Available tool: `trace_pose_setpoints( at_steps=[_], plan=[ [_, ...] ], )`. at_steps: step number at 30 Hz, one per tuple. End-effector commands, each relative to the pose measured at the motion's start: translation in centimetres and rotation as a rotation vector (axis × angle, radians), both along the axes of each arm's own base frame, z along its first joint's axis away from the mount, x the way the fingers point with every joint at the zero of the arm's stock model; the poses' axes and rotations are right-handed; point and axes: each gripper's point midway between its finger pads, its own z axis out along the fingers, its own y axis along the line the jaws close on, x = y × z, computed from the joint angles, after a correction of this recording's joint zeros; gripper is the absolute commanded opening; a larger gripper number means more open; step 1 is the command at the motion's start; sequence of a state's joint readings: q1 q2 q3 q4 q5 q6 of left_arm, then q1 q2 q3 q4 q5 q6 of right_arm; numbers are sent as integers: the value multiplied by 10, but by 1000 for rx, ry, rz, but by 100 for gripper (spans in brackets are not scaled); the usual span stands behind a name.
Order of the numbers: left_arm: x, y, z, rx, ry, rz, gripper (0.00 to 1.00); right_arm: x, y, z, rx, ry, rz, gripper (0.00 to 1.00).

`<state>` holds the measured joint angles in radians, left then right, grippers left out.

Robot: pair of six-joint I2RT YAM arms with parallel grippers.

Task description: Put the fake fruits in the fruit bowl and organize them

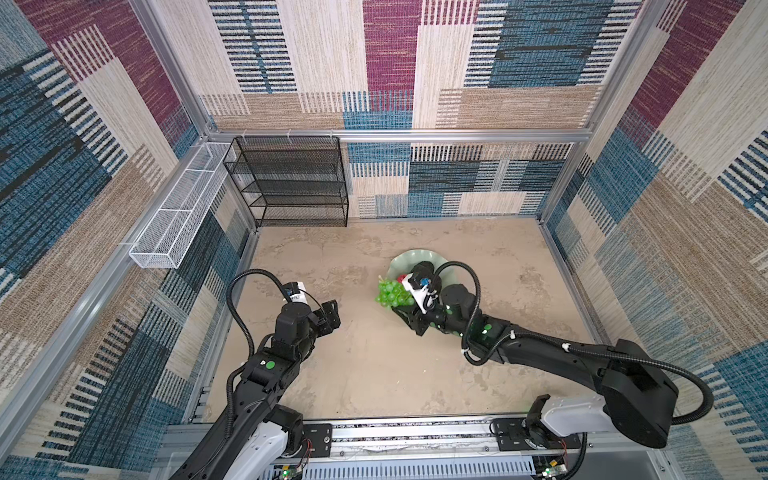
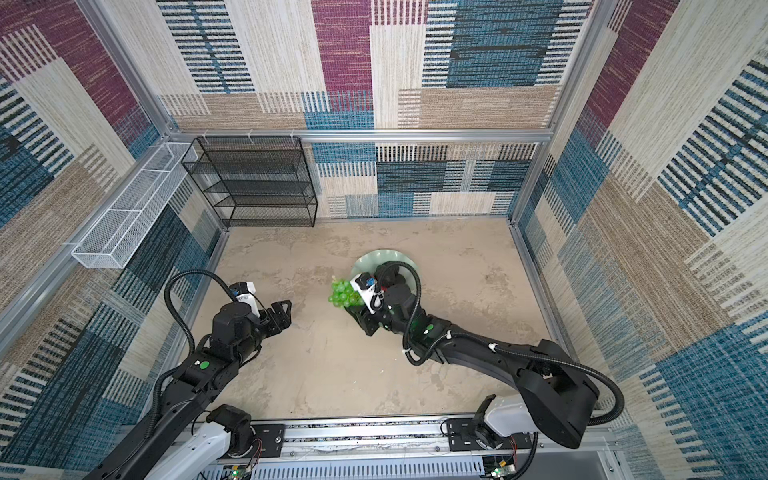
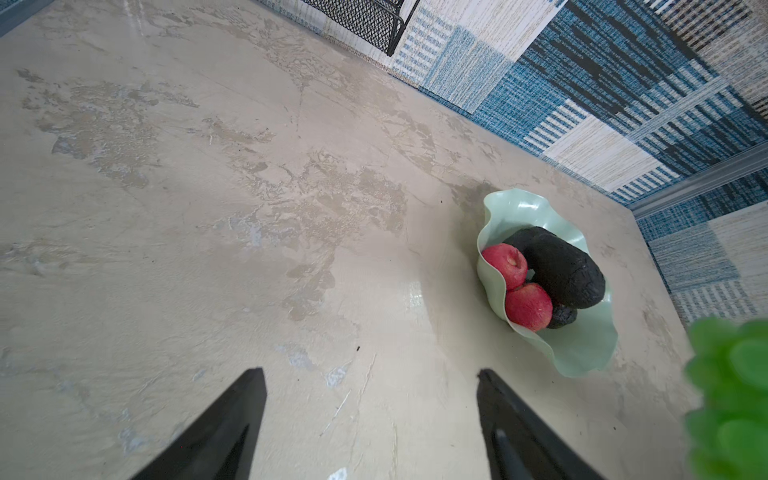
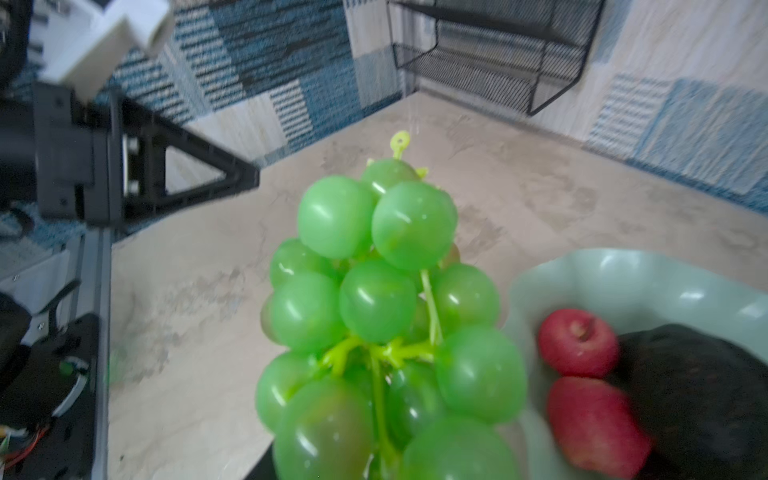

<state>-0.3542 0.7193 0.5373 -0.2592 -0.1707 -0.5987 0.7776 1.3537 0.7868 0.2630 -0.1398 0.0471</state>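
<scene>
While the right pincer (image 1: pixel 402 306) clenches the grape bunch (image 4: pixel 386 299) just beside the fruit bowl (image 3: pixel 582 357), likely to join the apples (image 3: pixel 505 266), the left pincer (image 3: pixel 370 371) hangs released.

no legible text or markings

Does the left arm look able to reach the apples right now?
Doubtful: the grapes, gripped by the right gripper, sit beside the bowl on the side facing the left gripper, crowding its approach.
</scene>
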Motion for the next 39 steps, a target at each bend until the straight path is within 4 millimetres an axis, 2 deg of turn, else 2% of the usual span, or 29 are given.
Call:
trace_pose_setpoints(
  at_steps=[1, 3, 6, 11, 14, 16, 18, 20, 26, 29, 32, 35, 37, 38, 39],
  plan=[
    [0, 3, -2, 13, 2, 10, 83, 32, -24, -2, -48, 18, -110, 42],
    [0, 3, -2, 13, 1, 9, 83, 50, -29, -1, -62, 4, -127, 42],
    [0, 3, -1, 19, 1, 5, 83, 73, -31, -12, -98, -12, -137, 43],
    [0, 5, 0, 27, -2, 10, 83, 104, -19, -61, -178, 50, -110, 44],
    [0, 7, 0, 32, -4, 17, 83, 112, -13, -85, -198, 97, -109, 46],
    [-1, 9, 2, 42, -9, 21, 83, 115, -12, -95, -204, 115, -118, 53],
    [-1, 11, 3, 54, -10, 27, 83, 115, -11, -97, -197, 121, -118, 65],
    [-1, 13, 5, 72, -12, 30, 83, 113, -12, -91, -183, 120, -116, 77],
    [0, 23, 14, 141, -48, 55, 84, 105, -27, -52, -126, 67, -162, 100],
    [5, 30, 22, 204, -82, 70, 85, 92, -48, -20, -58, 16, -214, 100],
    [14, 38, 28, 287, -150, 99, 89, 80, -87, 7, 12, -61, -353, 100],
    [23, 50, 24, 377, -205, 155, 92, 71, -144, 14, 74, -121, -559, 100],
    [28, 58, 18, 450, -249, 190, 94, 63, -186, 11, 112, -152, -713, 100],
    [30, 62, 16, 497, -260, 204, 98, 58, -202, 9, 120, -169, -768, 100],
    [31, 71, 11, 553, -248, 235, 99, 53, -218, 8, 125, -192, -825, 100]
  ],
)
